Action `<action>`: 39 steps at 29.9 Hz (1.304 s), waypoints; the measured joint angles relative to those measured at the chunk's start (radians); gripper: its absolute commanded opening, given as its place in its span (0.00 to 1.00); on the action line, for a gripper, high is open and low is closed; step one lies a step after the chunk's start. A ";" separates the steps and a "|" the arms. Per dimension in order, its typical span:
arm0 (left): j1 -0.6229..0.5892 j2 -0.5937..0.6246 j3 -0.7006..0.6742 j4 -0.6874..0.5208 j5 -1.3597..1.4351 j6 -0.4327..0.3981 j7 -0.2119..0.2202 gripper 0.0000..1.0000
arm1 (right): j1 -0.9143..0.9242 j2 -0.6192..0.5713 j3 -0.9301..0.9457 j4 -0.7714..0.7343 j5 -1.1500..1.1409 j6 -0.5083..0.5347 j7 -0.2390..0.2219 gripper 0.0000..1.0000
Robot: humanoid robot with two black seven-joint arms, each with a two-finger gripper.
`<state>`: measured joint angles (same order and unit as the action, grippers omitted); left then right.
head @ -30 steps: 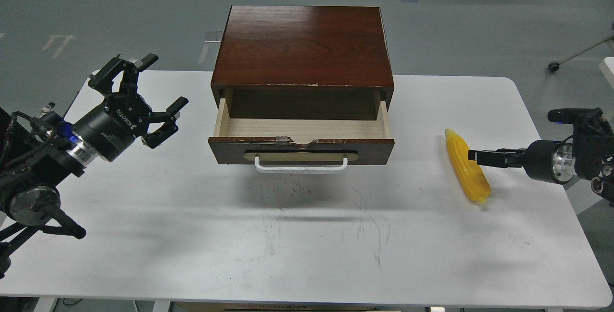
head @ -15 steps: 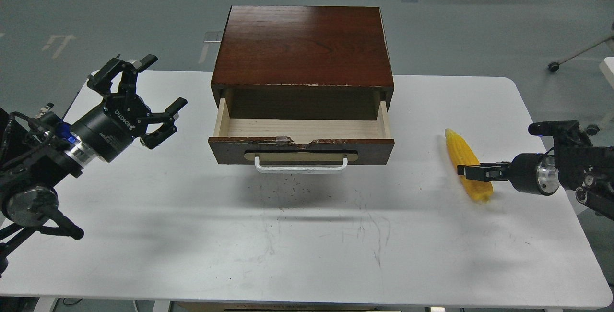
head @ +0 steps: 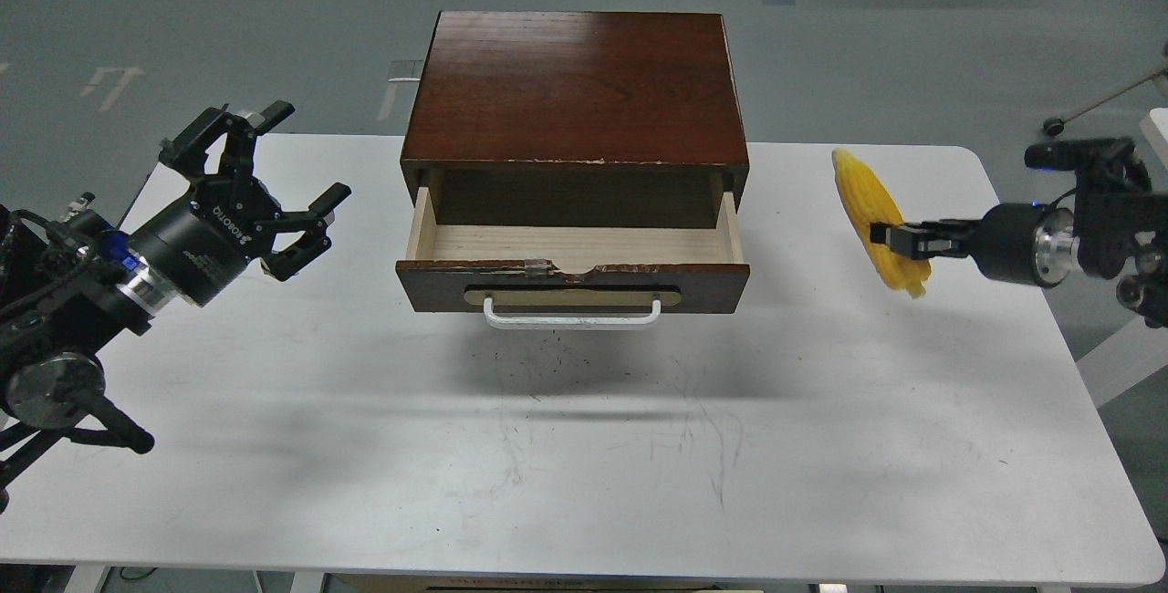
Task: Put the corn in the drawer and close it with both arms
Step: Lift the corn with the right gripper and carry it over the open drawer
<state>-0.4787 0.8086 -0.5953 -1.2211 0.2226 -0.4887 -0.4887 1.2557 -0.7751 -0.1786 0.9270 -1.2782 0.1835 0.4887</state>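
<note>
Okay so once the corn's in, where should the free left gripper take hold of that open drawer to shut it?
Best bet is the white bar handle or the flat front around it on the drawer, approached from the front, the robot's own side. The bar runs level across the front's middle and stands proud of it. The left gripper hangs open off to the left, apart from the drawer, so it would need to swing inward first.

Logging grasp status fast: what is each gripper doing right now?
Left gripper: jaws open, holding nothing, beside the drawer.
Right gripper: jaws closed on the corn, lifted off the table.
</note>
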 measured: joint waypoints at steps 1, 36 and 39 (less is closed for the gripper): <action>-0.001 0.000 0.000 0.000 0.000 0.000 0.000 1.00 | 0.037 0.000 -0.001 0.007 0.000 0.003 0.000 0.12; -0.002 0.013 -0.001 0.000 0.000 0.000 0.000 1.00 | 0.530 0.572 -0.486 0.127 -0.173 -0.133 0.000 0.49; -0.002 0.012 -0.001 0.000 0.000 0.000 0.000 1.00 | 0.519 0.574 -0.486 0.124 -0.172 -0.134 0.000 0.57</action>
<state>-0.4804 0.8208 -0.5967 -1.2211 0.2224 -0.4887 -0.4887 1.7745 -0.2014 -0.6644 1.0513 -1.4503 0.0499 0.4887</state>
